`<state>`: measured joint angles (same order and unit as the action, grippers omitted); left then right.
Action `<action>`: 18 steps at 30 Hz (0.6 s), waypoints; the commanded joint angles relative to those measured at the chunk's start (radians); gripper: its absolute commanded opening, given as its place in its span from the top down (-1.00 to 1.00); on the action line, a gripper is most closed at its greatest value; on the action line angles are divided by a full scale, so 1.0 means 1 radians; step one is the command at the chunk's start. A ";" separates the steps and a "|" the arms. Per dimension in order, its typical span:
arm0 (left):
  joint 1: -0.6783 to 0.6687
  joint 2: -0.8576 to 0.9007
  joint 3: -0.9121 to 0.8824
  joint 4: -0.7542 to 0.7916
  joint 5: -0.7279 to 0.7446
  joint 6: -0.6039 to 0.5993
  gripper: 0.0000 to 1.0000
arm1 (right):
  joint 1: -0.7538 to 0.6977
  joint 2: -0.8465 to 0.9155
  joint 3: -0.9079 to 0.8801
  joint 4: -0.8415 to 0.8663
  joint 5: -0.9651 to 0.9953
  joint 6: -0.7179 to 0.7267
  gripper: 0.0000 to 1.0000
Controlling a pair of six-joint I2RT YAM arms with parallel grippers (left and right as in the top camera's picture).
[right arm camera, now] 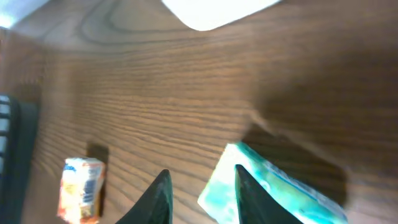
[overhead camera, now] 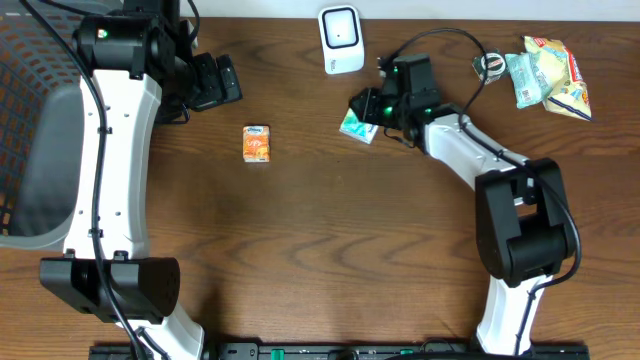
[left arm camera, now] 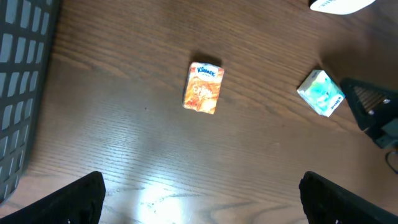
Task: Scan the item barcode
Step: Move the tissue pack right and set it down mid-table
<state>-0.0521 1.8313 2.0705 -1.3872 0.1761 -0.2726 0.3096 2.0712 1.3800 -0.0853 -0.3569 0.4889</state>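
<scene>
A teal tissue pack (overhead camera: 353,127) lies on the wooden table just below the white barcode scanner (overhead camera: 341,40). My right gripper (overhead camera: 364,108) is down at this pack. In the right wrist view its fingers (right arm camera: 202,169) are narrowly apart, with the teal pack's (right arm camera: 217,196) near edge in the gap. One finger lies over the pack and the other is still clear of it. An orange Kleenex pack (overhead camera: 257,143) lies further left. My left gripper (overhead camera: 215,82) hovers wide open and empty above the table, with the orange pack (left arm camera: 203,88) ahead of it.
A grey mesh basket (overhead camera: 30,120) stands at the left edge. Several snack packets (overhead camera: 550,75) and a small roll (overhead camera: 490,65) lie at the back right. The scanner's base (right arm camera: 217,12) shows at the top of the right wrist view.
</scene>
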 commanded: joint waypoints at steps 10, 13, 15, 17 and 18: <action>0.006 0.005 0.003 -0.003 -0.013 0.006 -0.96 | 0.119 0.091 -0.002 -0.014 0.328 -0.217 0.74; 0.006 0.005 0.003 -0.003 -0.013 0.006 -0.96 | 0.122 0.089 -0.002 -0.052 0.328 -0.227 0.75; 0.006 0.005 0.003 -0.003 -0.013 0.006 -0.96 | 0.122 0.087 -0.002 -0.085 0.329 -0.233 0.82; 0.006 0.005 0.003 -0.003 -0.013 0.006 -0.96 | 0.118 0.083 -0.002 -0.137 0.328 -0.232 0.96; 0.006 0.005 0.003 -0.003 -0.013 0.006 -0.96 | 0.116 0.079 -0.002 -0.172 0.325 -0.227 0.98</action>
<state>-0.0521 1.8313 2.0705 -1.3872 0.1764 -0.2726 0.4297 2.1399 1.3968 -0.1844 -0.0559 0.2756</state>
